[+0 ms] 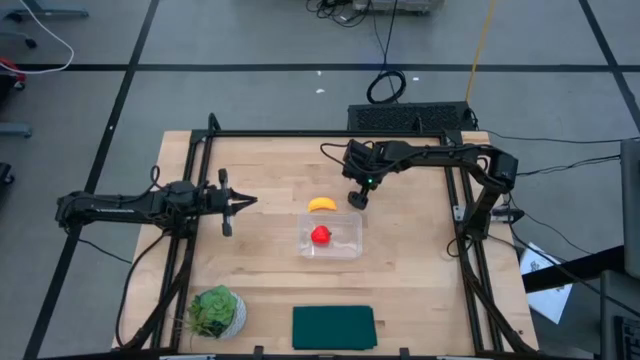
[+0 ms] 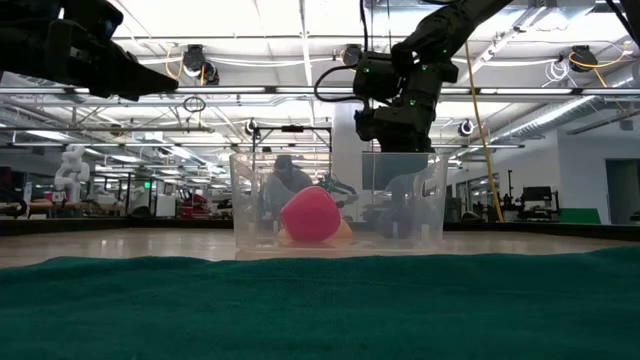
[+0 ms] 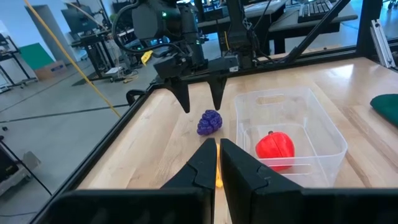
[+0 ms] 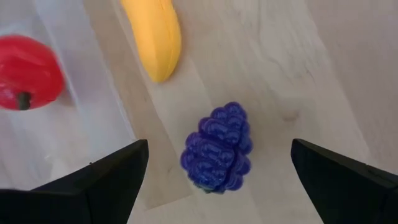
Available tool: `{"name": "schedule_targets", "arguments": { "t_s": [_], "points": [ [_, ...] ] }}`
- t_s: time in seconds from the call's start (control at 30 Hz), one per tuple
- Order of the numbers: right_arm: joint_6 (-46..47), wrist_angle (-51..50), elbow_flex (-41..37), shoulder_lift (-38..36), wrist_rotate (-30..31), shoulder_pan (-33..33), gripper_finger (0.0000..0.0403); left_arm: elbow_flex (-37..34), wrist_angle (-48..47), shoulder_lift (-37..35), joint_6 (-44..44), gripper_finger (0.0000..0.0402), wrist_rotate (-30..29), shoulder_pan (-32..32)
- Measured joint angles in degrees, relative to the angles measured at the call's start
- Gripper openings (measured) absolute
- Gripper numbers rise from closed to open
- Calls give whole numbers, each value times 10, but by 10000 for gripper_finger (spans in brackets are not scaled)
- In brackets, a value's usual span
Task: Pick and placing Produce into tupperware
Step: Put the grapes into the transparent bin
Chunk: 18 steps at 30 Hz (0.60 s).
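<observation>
The clear tupperware (image 1: 333, 236) stands mid-table with the red round fruit (image 1: 321, 235) resting on its floor. The yellow banana (image 1: 322, 204) lies on the wood just beyond the container's far wall. The purple grape cluster (image 4: 217, 147) lies on the table beside the banana (image 4: 155, 37); in the high view the right arm hides it. My right gripper (image 3: 202, 102) hangs open just above the grapes (image 3: 209, 122), pointing steeply down, one finger on each side, touching nothing. My left gripper (image 1: 240, 203) waits shut at the table's left, pointing level toward the container.
A leafy green plant in a pot (image 1: 215, 312) stands at the near left corner. A dark green flat rectangle (image 1: 333, 327) lies at the near edge. Black frame rails (image 1: 190, 230) run along both table sides. Bare wood lies right of the container.
</observation>
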Motion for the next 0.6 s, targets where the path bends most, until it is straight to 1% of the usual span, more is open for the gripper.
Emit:
{"name": "schedule_targets", "arguments": {
  "t_s": [0.3, 0.43, 0.6],
  "points": [
    [15, 0, 0, 0, 5, 3, 387, 0, 0, 0, -2, 26, 0, 0],
    [16, -2, 0, 0, 32, 7, 387, 0, 0, 0, -2, 26, 0, 0],
    [23, 4, 0, 5, 38, 7, 387, 0, 0, 0, -3, 26, 0, 0]
  ]
}}
